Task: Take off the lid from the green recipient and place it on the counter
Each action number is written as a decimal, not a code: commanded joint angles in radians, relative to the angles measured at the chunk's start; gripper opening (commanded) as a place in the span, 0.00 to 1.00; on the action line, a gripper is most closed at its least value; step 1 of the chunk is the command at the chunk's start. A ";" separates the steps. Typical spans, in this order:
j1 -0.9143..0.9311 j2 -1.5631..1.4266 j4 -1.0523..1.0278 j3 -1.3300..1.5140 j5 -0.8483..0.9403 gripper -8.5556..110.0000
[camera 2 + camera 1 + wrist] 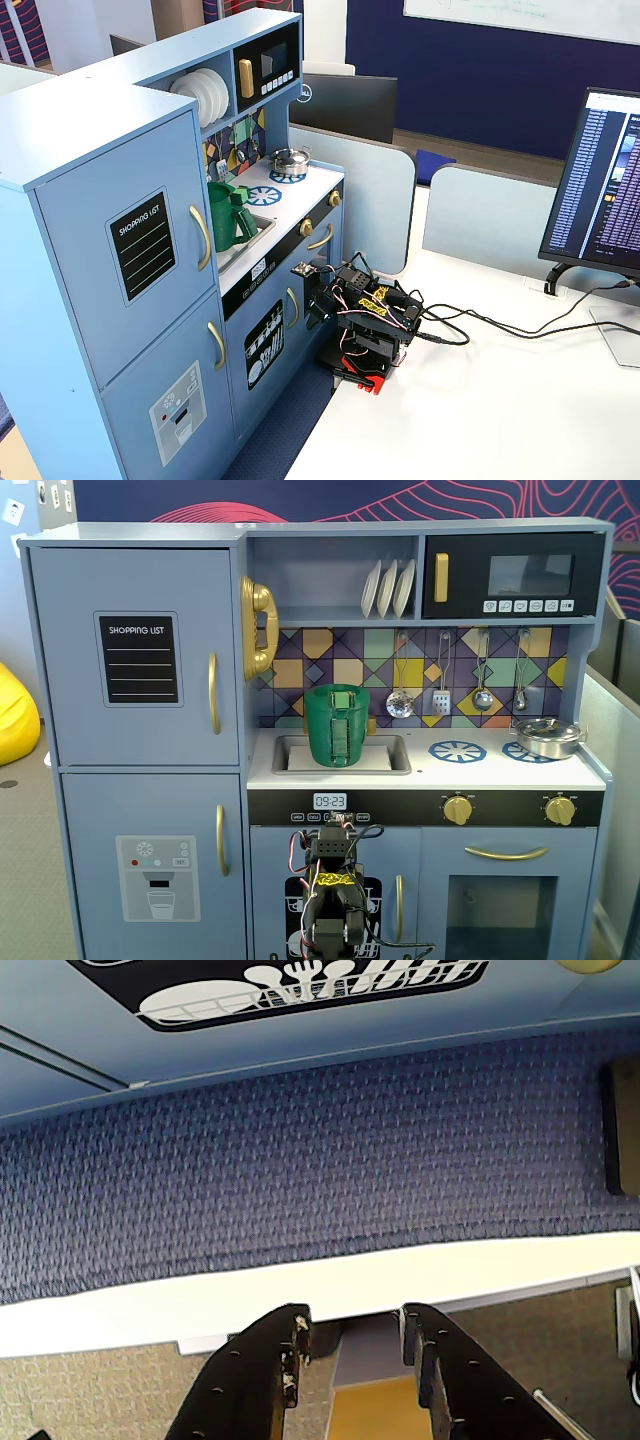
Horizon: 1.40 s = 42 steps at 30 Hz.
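Lid (337, 689) seated on bucket (337, 730) in sink (392, 763); gripper (352, 1328) slightly parted, empty, folded low, well apart from counter (500, 770).

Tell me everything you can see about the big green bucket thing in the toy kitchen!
The tall green plastic bucket-like container stands upright in the grey sink basin of the blue toy kitchen. It narrows toward the bottom and has a ribbed vertical strip down its front. A flat green lid sits on its rim. In another fixed view something like a handle sticks out of its side. The folded arm's gripper is down low, far from it.
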<state>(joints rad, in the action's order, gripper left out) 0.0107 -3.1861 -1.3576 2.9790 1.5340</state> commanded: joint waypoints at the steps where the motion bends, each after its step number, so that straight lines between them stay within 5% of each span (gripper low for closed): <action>1: 0.133 0.006 -0.175 0.020 -0.018 0.07; 16: 0.184 0.008 -0.080 -0.008 0.017 0.07; 25: 0.153 0.015 0.043 -0.439 0.078 0.07; 35: 0.107 0.193 0.673 -0.612 0.178 0.07; 42: 0.044 0.296 0.911 -0.686 0.094 0.26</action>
<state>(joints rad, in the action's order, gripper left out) 0.0767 -2.9514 -0.5722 2.3823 1.6613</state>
